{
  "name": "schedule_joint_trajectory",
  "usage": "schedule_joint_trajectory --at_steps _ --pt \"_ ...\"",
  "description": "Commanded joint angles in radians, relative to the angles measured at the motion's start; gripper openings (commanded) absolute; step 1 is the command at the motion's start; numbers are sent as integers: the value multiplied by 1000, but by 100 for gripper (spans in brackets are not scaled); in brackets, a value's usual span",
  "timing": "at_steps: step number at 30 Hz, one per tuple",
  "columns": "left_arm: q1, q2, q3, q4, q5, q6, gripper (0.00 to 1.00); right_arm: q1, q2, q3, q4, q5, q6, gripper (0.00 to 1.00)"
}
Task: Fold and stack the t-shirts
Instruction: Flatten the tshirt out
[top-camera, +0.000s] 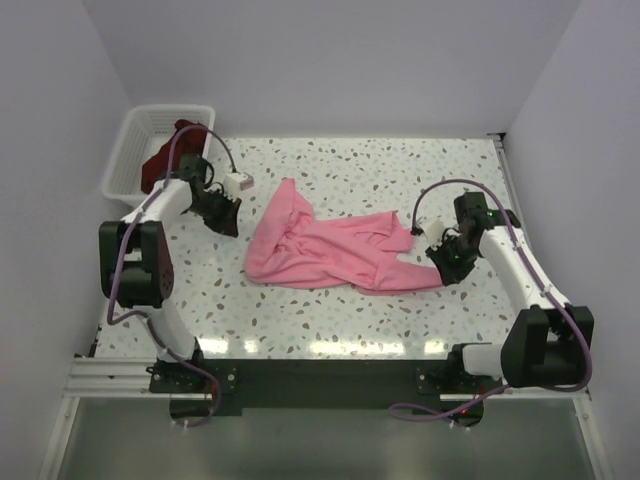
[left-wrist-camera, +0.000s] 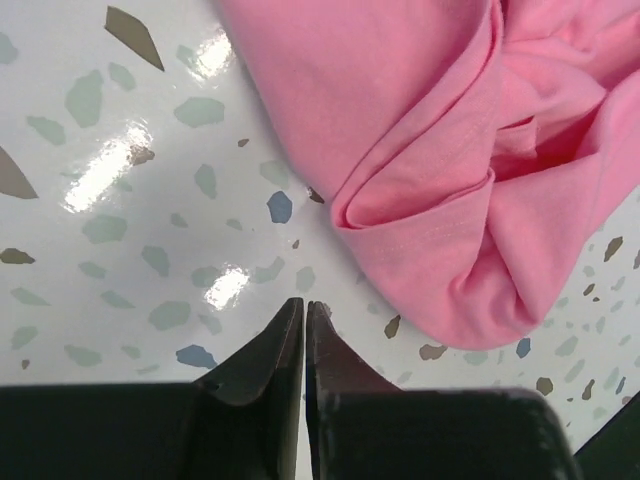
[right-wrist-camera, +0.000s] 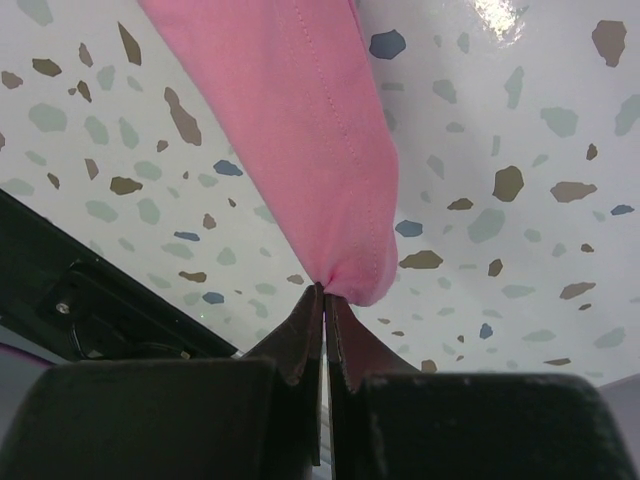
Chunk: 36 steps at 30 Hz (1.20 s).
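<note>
A light pink t-shirt (top-camera: 330, 255) lies crumpled in the middle of the speckled table. My right gripper (top-camera: 443, 263) is at its right end, shut on a pinched edge of the pink cloth (right-wrist-camera: 300, 130), which bunches at the tips (right-wrist-camera: 325, 292). My left gripper (top-camera: 228, 215) hovers left of the shirt. Its jaws (left-wrist-camera: 304, 305) are shut with nothing between them, and the pink folds (left-wrist-camera: 430, 150) lie a short way to the right, apart from the tips. A dark maroon t-shirt (top-camera: 165, 160) sits heaped in the basket at the back left.
The white lattice basket (top-camera: 128, 150) stands in the back left corner against the wall. Walls close the table on the left, back and right. A black mounting rail (top-camera: 320, 375) runs along the near edge. Cables loop over both arms.
</note>
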<state>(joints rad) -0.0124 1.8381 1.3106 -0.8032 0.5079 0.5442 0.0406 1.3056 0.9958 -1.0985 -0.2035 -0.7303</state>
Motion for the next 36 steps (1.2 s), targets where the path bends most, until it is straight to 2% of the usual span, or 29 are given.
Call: schedule_joint_trajectory --at_steps 1,2,3,6,10,20,22,24,25,26,30,32,33,36 --pt "12 -92 -4 -49 104 68 11 1 15 46 20 1 6 0" --pt "8 -100 -2 -68 148 86 22 1 18 49 20 1 6 0" --pt "-3 -102 4 -83 164 108 42 1 18 50 19 1 8 0" --pt "-75 -97 -1 -73 143 138 53 -1 23 58 15 -2 9 0" --pt "-173 -47 22 -57 101 149 56 1 24 67 5 -1 11 0" --pt "-202 75 78 -48 46 166 59 1 34 70 6 3 15 0" --pt "-202 87 75 -44 32 175 56 1 38 73 8 1 17 0" --pt "-202 89 68 -48 30 192 47 1 43 73 9 3 17 0" --pt "-202 86 68 -62 35 197 39 1 43 72 11 6 17 0" --pt "-201 82 72 -76 41 204 26 1 44 72 11 7 16 0" --pt "-147 18 62 -126 44 253 2 1 37 67 32 29 15 0" --pt "-97 -32 88 -132 56 257 0 -2 34 75 49 48 20 0" --pt "-30 -45 104 -146 70 276 0 -5 35 81 57 55 23 0" --pt "72 -83 122 -250 64 353 0 -28 44 122 30 53 6 0"
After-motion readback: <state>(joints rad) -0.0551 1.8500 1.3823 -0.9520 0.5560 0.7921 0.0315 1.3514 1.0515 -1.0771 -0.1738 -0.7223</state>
